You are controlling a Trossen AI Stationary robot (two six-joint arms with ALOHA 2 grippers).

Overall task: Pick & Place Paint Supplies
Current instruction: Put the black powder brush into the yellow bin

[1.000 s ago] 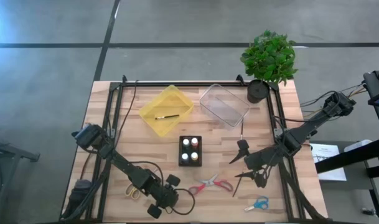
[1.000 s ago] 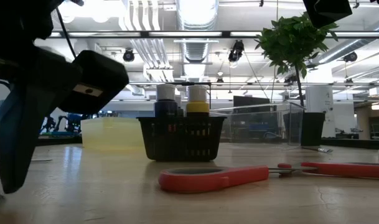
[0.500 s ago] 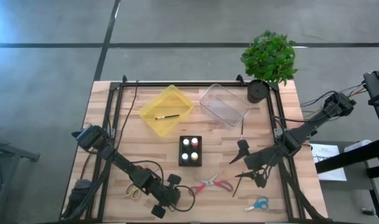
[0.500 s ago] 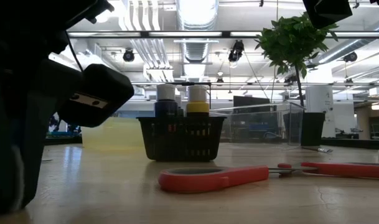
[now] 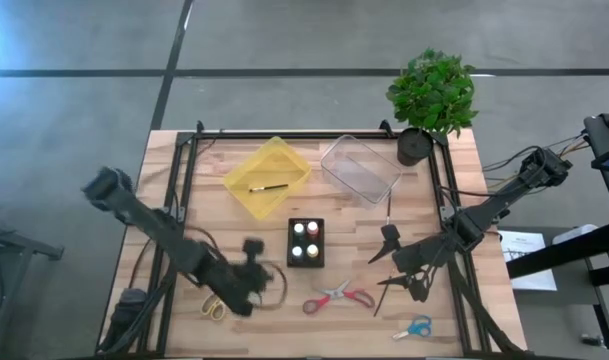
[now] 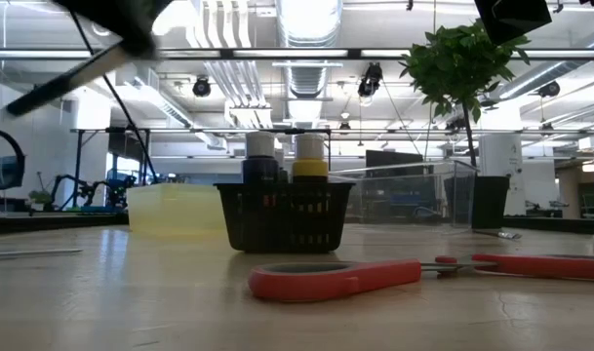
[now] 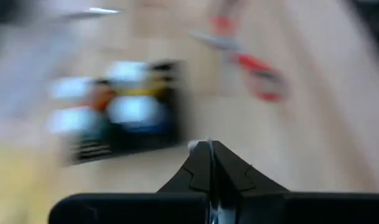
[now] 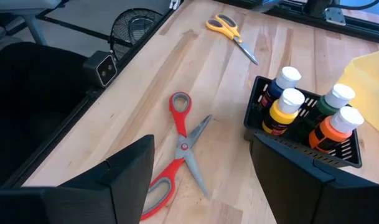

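My left gripper [image 5: 254, 273] [image 7: 209, 149] hangs shut above the table's near left, between the yellow scissors [image 5: 214, 306] and the black basket of paint bottles [image 5: 305, 242]. In the low view a thin dark brush [image 6: 77, 76] slants down from it, blurred. Red scissors [image 5: 339, 297] lie flat near the front edge and blue scissors [image 5: 414, 327] to their right. My right gripper [image 8: 208, 186] hovers open above the table's right part, with the red scissors [image 8: 183, 149] and the basket [image 8: 307, 130] ahead of it. My left gripper is shut on the thin brush, and its two fingers [image 7: 229, 171] meet flat in the wrist view. Where on the brush they close lies just below the low view's top edge. The brush's free end [image 6: 23, 103] slants down toward the table's left, lifted clear of it.
A yellow bin [image 5: 267, 177] with one brush [image 5: 267, 187] in it and a clear bin [image 5: 359, 168] stand at the back. A potted plant [image 5: 432, 95] fills the far right corner. Another thin brush [image 5: 389, 210] lies right of the basket.
My left gripper has shut low at the table's near edge, then risen quickly and swung away from that edge toward the basket, tipping closer to level. The thin brush has come up with it, clear of the table.
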